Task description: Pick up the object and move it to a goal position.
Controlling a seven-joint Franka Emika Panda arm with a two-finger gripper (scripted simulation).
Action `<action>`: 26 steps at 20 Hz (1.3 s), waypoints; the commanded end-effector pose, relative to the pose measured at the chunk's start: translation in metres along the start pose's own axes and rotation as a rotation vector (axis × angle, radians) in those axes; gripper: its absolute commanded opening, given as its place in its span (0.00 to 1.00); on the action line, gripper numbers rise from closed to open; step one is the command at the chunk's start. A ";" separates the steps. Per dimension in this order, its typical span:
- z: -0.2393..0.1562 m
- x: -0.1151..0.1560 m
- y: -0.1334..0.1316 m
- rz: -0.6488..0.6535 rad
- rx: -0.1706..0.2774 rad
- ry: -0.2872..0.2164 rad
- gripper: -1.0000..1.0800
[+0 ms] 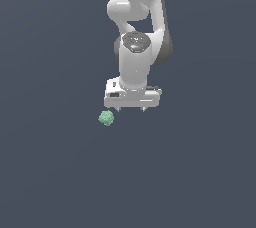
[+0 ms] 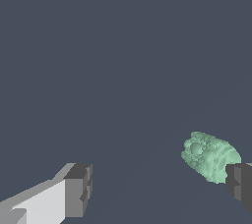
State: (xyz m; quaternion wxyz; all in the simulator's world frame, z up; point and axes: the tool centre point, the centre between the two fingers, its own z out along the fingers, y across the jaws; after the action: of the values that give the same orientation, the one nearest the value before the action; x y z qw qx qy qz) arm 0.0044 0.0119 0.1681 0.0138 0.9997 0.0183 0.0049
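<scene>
Fingers first, since they sit nearest my wrist camera: the white two-fingered gripper (image 2: pixel 160 191) with dark grey pads is spread wide and holds nothing. One pad (image 2: pixel 78 188) stands well off to one side, the other pad (image 2: pixel 241 183) is at the frame's edge, and the gap between them is mostly bare surface.

Just beyond that far pad lies the small mint-green lumpy blob (image 2: pixel 209 156), roughly ball-shaped with a bumpy skin. It sits close against the pad rather than centred in the gap; I cannot tell whether they touch.

From the exterior view the same story holds: the gripper (image 1: pixel 131 109) hangs low, and the blob (image 1: pixel 106 118) rests on the flat dark slate-grey tabletop (image 1: pixel 50 172), just beside and slightly below the gripper's corner on the exterior view's left.

I judge I am in the approach step, before any grasp. The next move calls for a sideways shift toward the exterior view's left so the blob falls midway between the pads, then a short descent and a squeeze. Descending as things stand risks a pad landing on the blob and knocking it away.

Room is generous: no tabletop edge shows in either view. I see no goal marker, so I cannot say which way the carry will go.
</scene>
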 end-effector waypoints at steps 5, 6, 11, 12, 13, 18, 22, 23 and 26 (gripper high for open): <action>-0.003 -0.002 -0.001 0.001 -0.002 -0.003 0.96; -0.005 -0.003 -0.001 0.001 -0.003 -0.005 0.96; -0.009 -0.004 -0.004 -0.007 -0.006 -0.008 0.96; -0.008 -0.004 -0.003 -0.005 -0.006 -0.007 0.96; -0.007 -0.004 -0.002 0.000 -0.005 -0.007 0.96; 0.007 -0.008 0.015 0.072 0.004 -0.010 0.96; 0.028 -0.016 0.043 0.185 0.014 -0.012 0.96; 0.034 -0.018 0.052 0.221 0.017 -0.013 0.96; 0.053 -0.029 0.078 0.331 0.023 -0.015 0.96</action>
State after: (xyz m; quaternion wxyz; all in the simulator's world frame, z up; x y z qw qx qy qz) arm -0.0161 -0.0550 0.1258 0.0030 0.9928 -0.1196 -0.0005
